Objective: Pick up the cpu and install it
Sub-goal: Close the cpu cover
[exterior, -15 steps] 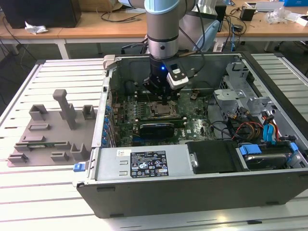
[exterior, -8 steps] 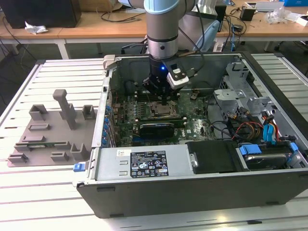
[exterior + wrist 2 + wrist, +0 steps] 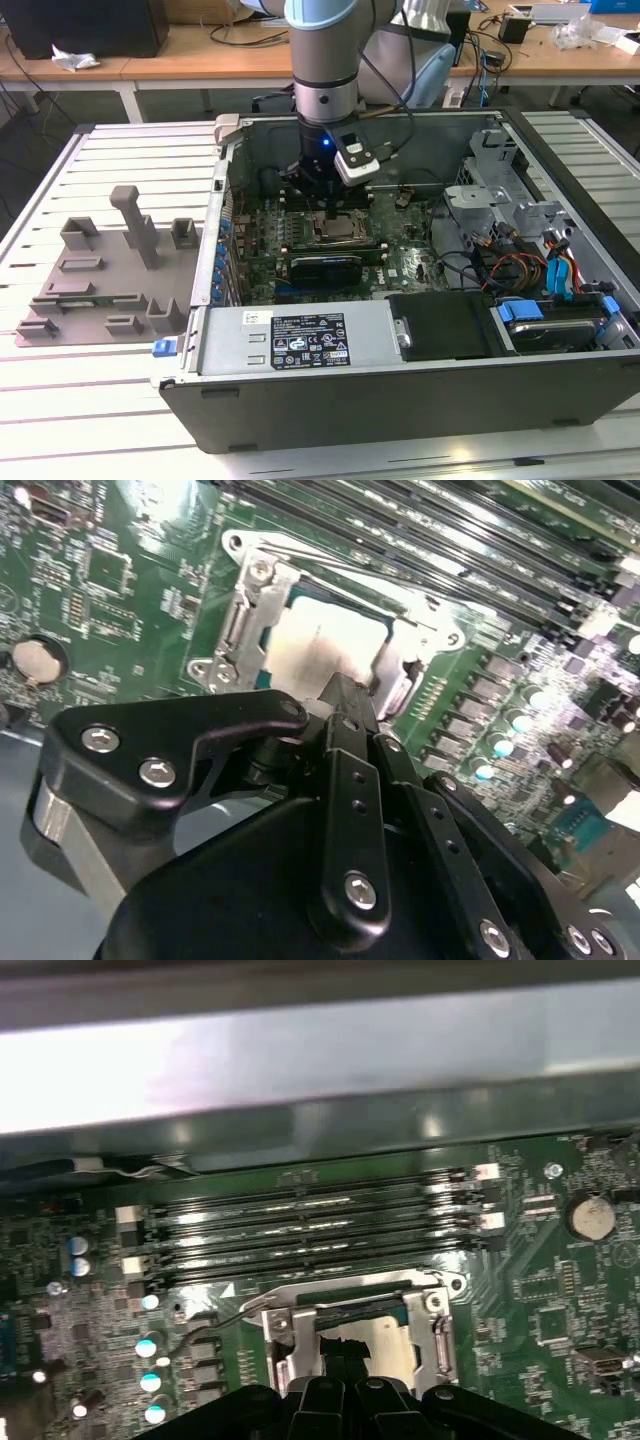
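Note:
The cpu (image 3: 338,228) lies flat inside the metal socket frame (image 3: 243,630) on the green motherboard, in the middle of the open computer case. Its shiny silver top (image 3: 325,645) shows in both wrist views (image 3: 385,1345). My gripper (image 3: 332,212) hangs straight down over the socket. Its black fingertips (image 3: 345,690) stand close together, shut, right at the cpu's near edge (image 3: 343,1360). Nothing is held between them. I cannot tell whether the tips touch the chip.
The case (image 3: 300,400) lies open on a slatted white table. Memory slots (image 3: 300,1230) run beside the socket, and a long black card (image 3: 325,266) sits in front of it. A grey moulded tray (image 3: 100,280) with upright posts lies at the exterior view's left. Drive bays and cables (image 3: 530,270) are at the right.

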You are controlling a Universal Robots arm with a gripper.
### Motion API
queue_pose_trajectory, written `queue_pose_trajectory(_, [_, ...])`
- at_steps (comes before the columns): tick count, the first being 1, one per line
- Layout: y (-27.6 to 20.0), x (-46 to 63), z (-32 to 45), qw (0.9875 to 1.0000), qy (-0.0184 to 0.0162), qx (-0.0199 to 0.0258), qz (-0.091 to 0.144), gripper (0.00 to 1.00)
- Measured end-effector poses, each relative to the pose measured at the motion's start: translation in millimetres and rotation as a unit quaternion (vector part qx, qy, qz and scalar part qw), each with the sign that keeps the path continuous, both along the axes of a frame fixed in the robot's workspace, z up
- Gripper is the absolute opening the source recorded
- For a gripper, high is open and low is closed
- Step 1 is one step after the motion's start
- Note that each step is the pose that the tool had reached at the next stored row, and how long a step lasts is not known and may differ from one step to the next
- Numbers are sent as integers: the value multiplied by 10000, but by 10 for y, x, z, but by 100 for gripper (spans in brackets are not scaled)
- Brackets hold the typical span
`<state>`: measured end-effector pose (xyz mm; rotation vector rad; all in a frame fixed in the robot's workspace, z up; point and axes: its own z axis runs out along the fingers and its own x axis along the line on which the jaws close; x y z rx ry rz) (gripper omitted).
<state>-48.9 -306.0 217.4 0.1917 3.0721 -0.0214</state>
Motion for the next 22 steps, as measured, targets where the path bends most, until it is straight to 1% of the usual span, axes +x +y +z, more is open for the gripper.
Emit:
queue_pose_trajectory(4, [-3,-38,-2,10000,1,-1,-1,11])
queue_pose_trajectory(8, [-29,-63,-25,10000,0,0,-1,11])
queue_pose_trajectory(11, [-29,-108,-57,10000,0,0,0,11])
queue_pose_trajectory(15, [-29,-126,-102,10000,2,-1,0,11])
queue_pose_trajectory(22, [-29,-134,-111,10000,3,0,-1,11])
